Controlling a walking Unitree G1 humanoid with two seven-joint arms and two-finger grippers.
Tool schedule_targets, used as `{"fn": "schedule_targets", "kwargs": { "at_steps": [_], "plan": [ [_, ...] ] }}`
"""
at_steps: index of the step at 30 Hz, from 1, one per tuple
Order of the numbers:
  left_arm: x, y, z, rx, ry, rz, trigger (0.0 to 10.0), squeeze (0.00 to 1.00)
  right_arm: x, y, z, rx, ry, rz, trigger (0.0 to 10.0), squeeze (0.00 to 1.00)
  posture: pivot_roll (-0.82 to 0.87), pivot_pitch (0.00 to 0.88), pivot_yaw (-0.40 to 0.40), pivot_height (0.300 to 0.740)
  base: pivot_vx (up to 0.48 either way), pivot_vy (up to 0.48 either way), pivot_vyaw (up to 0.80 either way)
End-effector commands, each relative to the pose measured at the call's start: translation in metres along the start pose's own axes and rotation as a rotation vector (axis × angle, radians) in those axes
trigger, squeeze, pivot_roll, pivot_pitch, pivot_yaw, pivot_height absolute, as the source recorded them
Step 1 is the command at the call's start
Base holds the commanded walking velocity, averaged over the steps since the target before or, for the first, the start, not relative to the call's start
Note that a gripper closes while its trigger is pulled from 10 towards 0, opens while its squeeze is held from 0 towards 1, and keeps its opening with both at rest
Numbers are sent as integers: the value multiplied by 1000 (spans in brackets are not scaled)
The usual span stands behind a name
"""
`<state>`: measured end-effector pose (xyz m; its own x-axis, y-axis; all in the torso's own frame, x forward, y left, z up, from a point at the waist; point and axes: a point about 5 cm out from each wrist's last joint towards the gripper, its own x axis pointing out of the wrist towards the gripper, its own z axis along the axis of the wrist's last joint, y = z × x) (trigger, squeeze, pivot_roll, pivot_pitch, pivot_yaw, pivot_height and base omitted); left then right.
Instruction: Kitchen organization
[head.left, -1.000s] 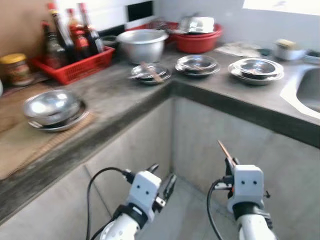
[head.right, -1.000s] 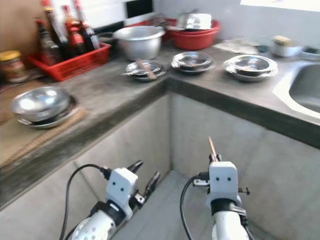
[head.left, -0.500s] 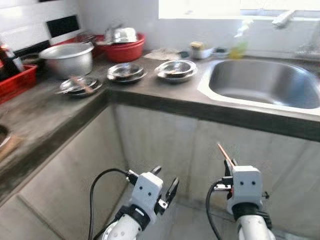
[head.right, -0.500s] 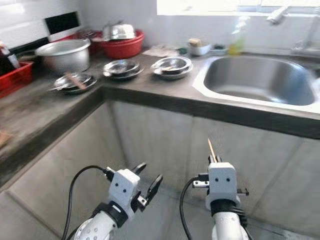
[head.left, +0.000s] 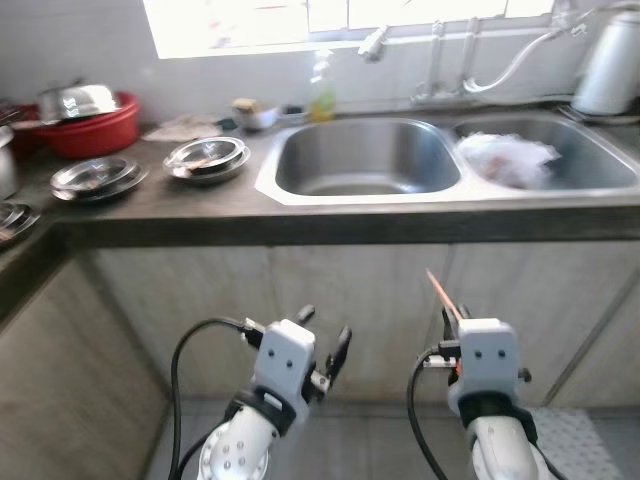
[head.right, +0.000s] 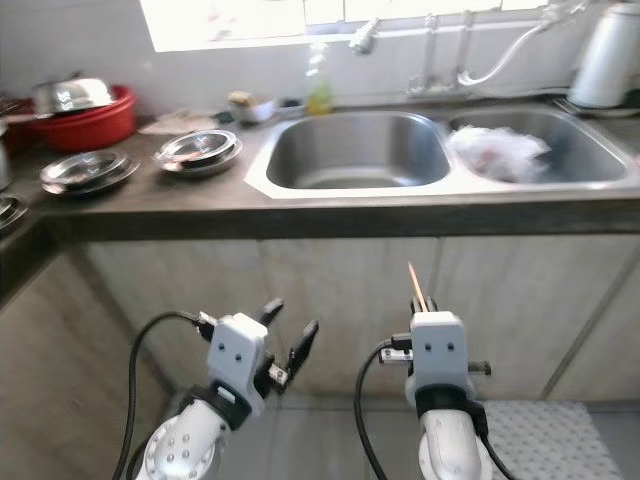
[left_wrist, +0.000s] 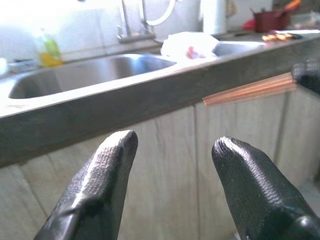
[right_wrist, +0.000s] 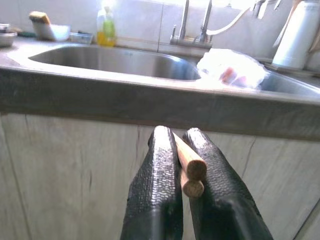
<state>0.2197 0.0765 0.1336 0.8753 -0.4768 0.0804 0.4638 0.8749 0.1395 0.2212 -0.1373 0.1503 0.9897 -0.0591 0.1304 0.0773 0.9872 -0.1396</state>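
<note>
Your right tool (right_wrist: 181, 200) pinches two chopsticks (right_wrist: 190, 165) near one end; they're light, stiff, slippery wood, so grip firmly. Left tool (left_wrist: 170, 170) is spread, empty, below the worktop (head.left: 300, 222)

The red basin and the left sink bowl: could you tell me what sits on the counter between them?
In the left eye view, two stacks of steel plates sit between the red basin and the left sink bowl.

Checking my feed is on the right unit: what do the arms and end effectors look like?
Both arms are white, each ending in a boxy white wrist housing with small dark dots on its face. A black cable loops into each housing. The left end effector and the right end effector each have two long black fingers with textured, rounded pads.
</note>
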Motion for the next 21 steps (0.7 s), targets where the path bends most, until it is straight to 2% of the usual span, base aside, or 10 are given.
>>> {"fn": "schedule_targets", "kwargs": {
  "at_steps": [1,6,10,21],
  "plan": [
    [2,5,5,-12,-15,27,10000,0,6,-1,12,-12,-47,3,10000,0,102,29,29,740,371,0,0],
    [13,21,19,1,-60,90,10000,0,28,-13,34,-10,-120,-36,10000,0,103,17,23,740,128,0,0],
    [21,32,30,29,-105,118,10000,0,43,-19,51,-4,-173,-46,10000,0,104,8,20,740,353,0,0],
    [22,30,27,44,-97,98,10000,0,53,-18,62,-4,-186,-19,10000,0,103,0,17,740,416,0,0]
  ]
}}
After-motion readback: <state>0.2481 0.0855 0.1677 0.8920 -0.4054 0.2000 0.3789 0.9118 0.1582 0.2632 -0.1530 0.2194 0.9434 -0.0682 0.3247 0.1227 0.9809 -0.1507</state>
